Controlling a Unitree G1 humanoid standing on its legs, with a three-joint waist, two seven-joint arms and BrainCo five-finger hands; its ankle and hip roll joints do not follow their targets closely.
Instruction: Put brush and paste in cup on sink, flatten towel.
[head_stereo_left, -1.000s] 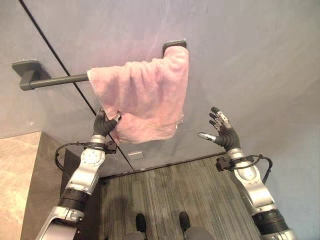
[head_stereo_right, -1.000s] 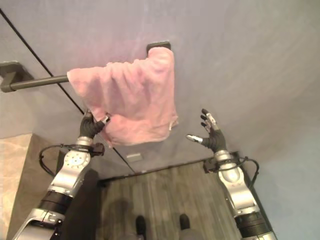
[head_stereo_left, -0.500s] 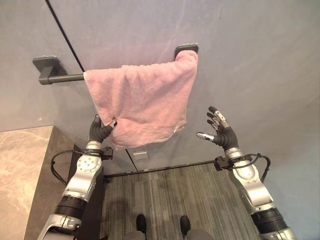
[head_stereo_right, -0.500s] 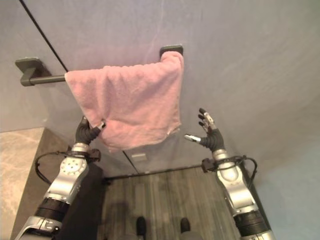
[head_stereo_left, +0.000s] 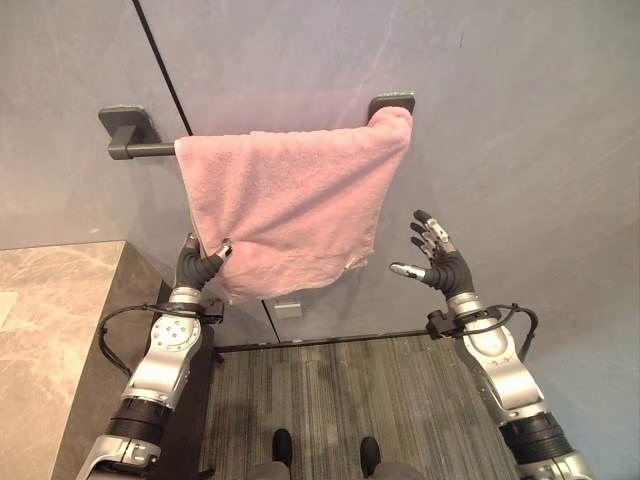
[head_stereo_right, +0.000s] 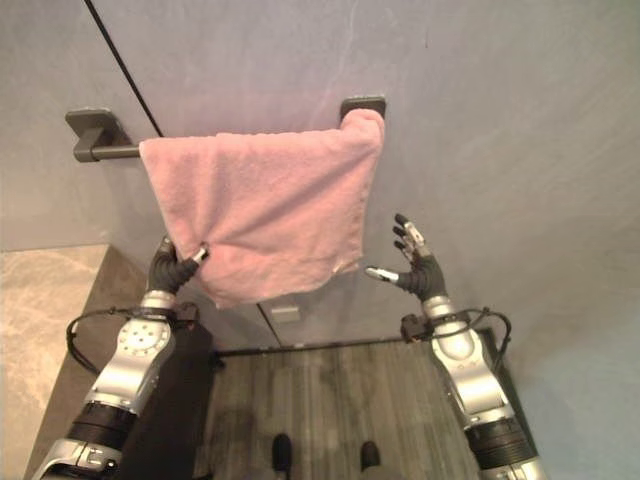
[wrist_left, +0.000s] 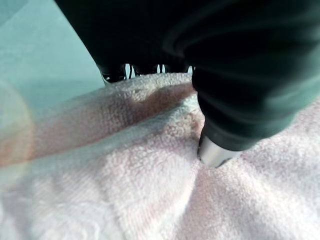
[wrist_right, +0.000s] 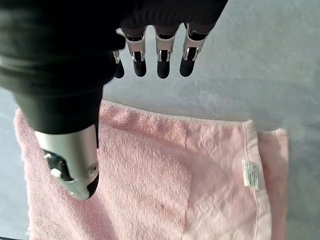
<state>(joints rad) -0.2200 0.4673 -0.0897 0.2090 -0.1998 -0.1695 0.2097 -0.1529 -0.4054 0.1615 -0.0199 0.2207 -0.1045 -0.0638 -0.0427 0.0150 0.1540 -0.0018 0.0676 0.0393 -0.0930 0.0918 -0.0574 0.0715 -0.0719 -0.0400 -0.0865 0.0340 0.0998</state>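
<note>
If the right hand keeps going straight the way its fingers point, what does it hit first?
Most likely the grey wall, just right of the pink towel. The right hand is open and apart from the cloth; its wrist view shows the towel's edge below the fingertips, so depth is uncertain.

You see the pink towel (head_stereo_left: 290, 205) draped over the dark wall bar (head_stereo_left: 140, 150). Your left hand (head_stereo_left: 197, 266) pinches its lower corner. Your right hand (head_stereo_left: 437, 261) hovers spread beside it.
</note>
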